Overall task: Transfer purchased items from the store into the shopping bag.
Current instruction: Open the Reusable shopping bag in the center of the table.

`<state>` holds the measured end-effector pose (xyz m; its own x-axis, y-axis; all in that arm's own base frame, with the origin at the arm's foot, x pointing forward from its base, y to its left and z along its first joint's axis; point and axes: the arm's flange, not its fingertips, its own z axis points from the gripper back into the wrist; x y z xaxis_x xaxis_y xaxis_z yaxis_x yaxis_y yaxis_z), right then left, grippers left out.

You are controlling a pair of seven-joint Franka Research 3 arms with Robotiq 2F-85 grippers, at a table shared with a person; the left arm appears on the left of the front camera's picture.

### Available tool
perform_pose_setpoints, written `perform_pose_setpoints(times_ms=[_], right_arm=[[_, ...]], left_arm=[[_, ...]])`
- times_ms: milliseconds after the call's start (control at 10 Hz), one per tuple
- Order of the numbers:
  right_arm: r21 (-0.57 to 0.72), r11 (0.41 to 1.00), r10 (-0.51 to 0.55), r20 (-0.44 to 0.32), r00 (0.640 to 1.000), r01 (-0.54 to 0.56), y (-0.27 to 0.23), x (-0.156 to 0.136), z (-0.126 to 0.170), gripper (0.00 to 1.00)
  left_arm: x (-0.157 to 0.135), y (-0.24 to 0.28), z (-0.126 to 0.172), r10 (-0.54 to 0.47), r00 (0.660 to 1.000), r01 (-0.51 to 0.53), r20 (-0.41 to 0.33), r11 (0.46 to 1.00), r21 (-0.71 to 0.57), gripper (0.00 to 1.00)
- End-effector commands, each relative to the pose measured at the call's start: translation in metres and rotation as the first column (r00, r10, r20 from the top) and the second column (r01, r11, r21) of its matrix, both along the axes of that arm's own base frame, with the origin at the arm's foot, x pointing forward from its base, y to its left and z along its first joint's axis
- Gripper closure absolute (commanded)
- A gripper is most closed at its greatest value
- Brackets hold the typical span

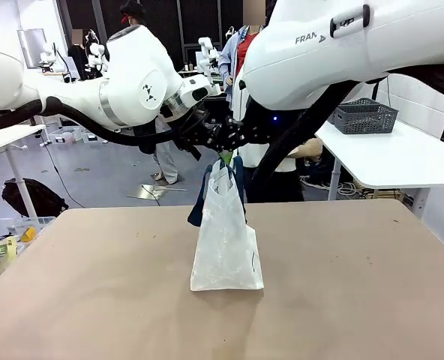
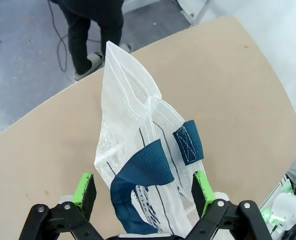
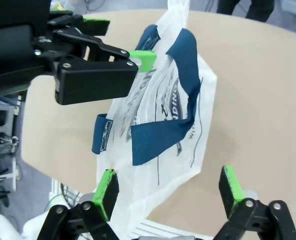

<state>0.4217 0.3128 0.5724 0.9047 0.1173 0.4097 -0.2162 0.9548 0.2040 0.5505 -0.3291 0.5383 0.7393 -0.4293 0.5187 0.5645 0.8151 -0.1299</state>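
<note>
The shopping bag [image 1: 226,244], translucent white with dark blue handles, stands upright mid-table. Both arms meet just above its top. In the left wrist view my left gripper [image 2: 143,187] is open, its green pads [image 2: 85,189] either side of the bag [image 2: 133,125] and a blue handle [image 2: 143,170]. In the right wrist view my right gripper [image 3: 168,187] is open too, straddling the bag [image 3: 168,100], with the left gripper [image 3: 119,41] at the bag's far side. The store [image 1: 364,116], a dark grey lattice basket, sits on a white side table at the back right. The purchased items are out of view.
A person [image 1: 241,45] stands behind the arms at the far side; their legs [image 2: 88,30] show beyond the table edge. A clear bin [image 1: 4,240] with packets sits off the table's left edge. Bare tabletop [image 1: 342,285] surrounds the bag.
</note>
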Motion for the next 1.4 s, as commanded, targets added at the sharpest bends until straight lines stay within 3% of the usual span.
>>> perform_pose_setpoints(times_ms=[0,400,600,700,1000,1100,1300], right_arm=[[0.005,0.999,-0.047,-0.011,0.999,0.047,0.016,0.009,-0.008,0.0],[0.016,0.997,-0.081,-0.061,0.995,0.082,0.024,0.016,-0.032,0.0],[0.026,0.996,-0.088,-0.064,0.994,0.09,0.027,0.02,-0.039,0.4],[0.026,0.996,-0.088,-0.064,0.994,0.09,0.027,0.02,-0.039,0.4],[0.023,0.995,-0.096,-0.076,0.992,0.098,0.028,0.021,-0.04,1.0],[0.022,0.995,-0.093,-0.077,0.993,0.095,0.028,0.022,-0.041,1.0],[0.024,0.995,-0.098,-0.076,0.992,0.1,0.027,0.023,-0.04,1.0]], left_arm=[[0.005,-0.004,0.005,0.025,0.999,-0.025,-0.037,1.0,-0.004,0.0],[0.006,-0.002,0.003,0.022,0.997,-0.023,-0.072,1.0,-0.01,0.0],[0.004,-0.003,0.002,-0.017,0.995,0.017,-0.095,1.0,-0.001,0.37],[0.004,-0.003,0.002,-0.017,0.995,0.017,-0.095,1.0,-0.001,0.37],[0.002,-0.002,0.002,-0.01,0.995,0.011,-0.1,1.0,0.006,0.92],[0.003,-0.002,0.001,-0.011,0.995,0.013,-0.102,1.0,0.014,1.0],[0.002,-0.001,0.001,-0.012,0.995,0.015,-0.101,1.0,0.027,1.0]])
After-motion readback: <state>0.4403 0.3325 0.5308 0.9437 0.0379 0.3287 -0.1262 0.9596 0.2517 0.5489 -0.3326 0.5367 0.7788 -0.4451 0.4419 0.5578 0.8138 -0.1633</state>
